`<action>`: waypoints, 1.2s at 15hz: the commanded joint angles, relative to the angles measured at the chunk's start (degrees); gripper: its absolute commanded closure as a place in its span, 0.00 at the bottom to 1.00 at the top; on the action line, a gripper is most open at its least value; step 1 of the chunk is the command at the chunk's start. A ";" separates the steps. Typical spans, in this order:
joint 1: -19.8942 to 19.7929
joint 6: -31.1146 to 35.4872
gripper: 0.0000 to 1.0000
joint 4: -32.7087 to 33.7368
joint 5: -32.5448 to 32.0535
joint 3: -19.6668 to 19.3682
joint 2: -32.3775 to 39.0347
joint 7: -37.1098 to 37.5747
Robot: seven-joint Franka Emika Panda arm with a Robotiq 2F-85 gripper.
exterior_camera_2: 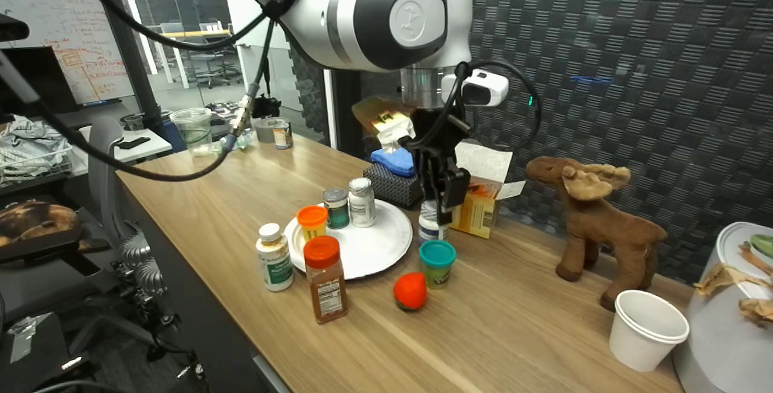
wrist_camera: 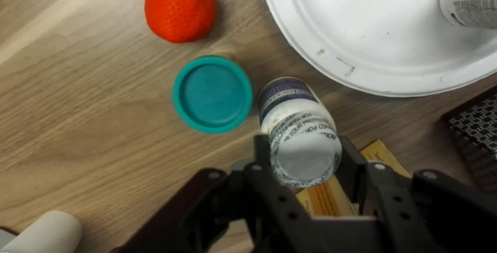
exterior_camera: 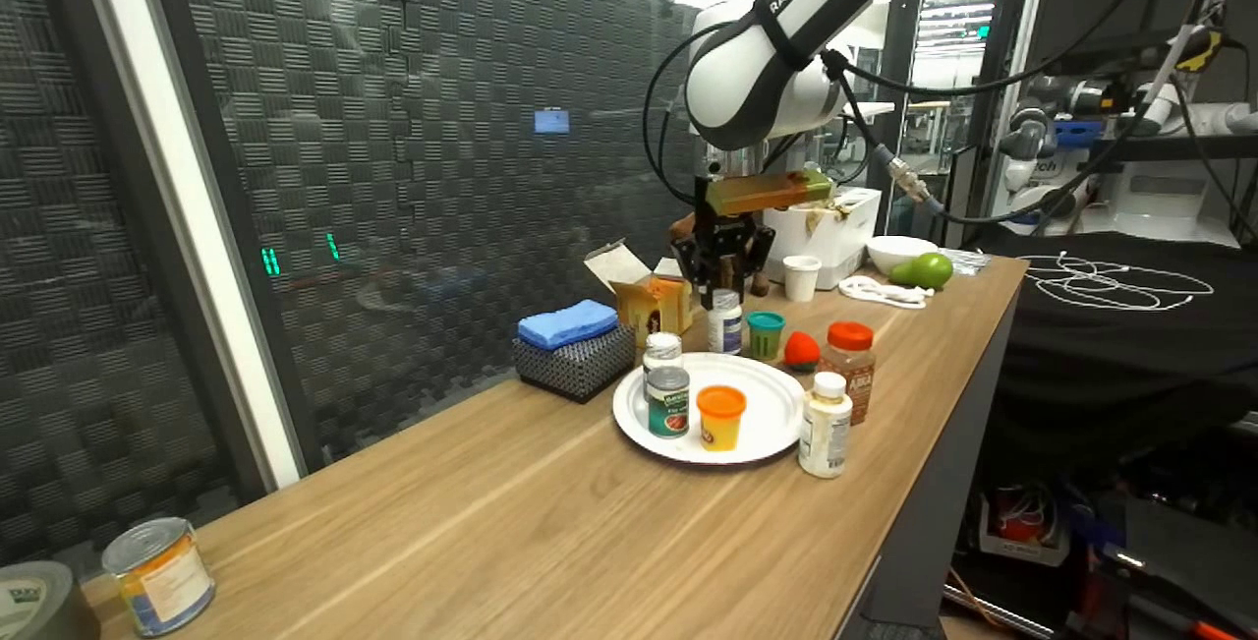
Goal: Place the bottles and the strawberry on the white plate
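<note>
My gripper (wrist_camera: pixel 304 151) points down with its fingers against both sides of the cap of a white bottle (wrist_camera: pixel 288 99) with a blue label. That bottle (exterior_camera_2: pixel 430 227) stands on the table beside the white plate (exterior_camera: pixel 767 402). On the plate are another white bottle (exterior_camera_2: pixel 362 204), a small green-labelled can-like container (exterior_camera: pixel 668 404) and a squat orange-capped bottle (exterior_camera: pixel 720 421). A teal-capped bottle (wrist_camera: pixel 212 93) stands close to the gripped one, and the red strawberry (wrist_camera: pixel 179 9) lies just past it. Off the plate's edge stand a white-capped bottle (exterior_camera_2: pixel 275 262) and a red-capped bottle (exterior_camera_2: pixel 326 281).
An open yellow box (exterior_camera_2: pixel 477 215) stands right behind the gripper. A black patterned box (exterior_camera: pixel 575 365) with a blue cloth (exterior_camera: pixel 567 323) is beside the plate. A plush moose (exterior_camera_2: pixel 604 218) and paper cups (exterior_camera_2: pixel 646 332) stand farther along the table.
</note>
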 commanded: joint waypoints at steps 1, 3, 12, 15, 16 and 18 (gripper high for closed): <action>2.35 -1.52 0.80 -2.84 0.04 -0.05 -4.97 0.81; 4.07 -1.82 0.80 -5.00 -0.77 0.24 -7.94 1.56; 6.82 -1.52 0.80 -12.49 -0.33 3.19 -13.03 2.32; 6.87 -0.71 0.80 -12.83 -1.66 2.88 -12.01 2.85; 6.87 -0.49 0.80 -12.94 -1.93 2.75 -11.91 3.03; 6.56 0.40 0.80 -12.77 -1.16 2.65 -11.73 3.16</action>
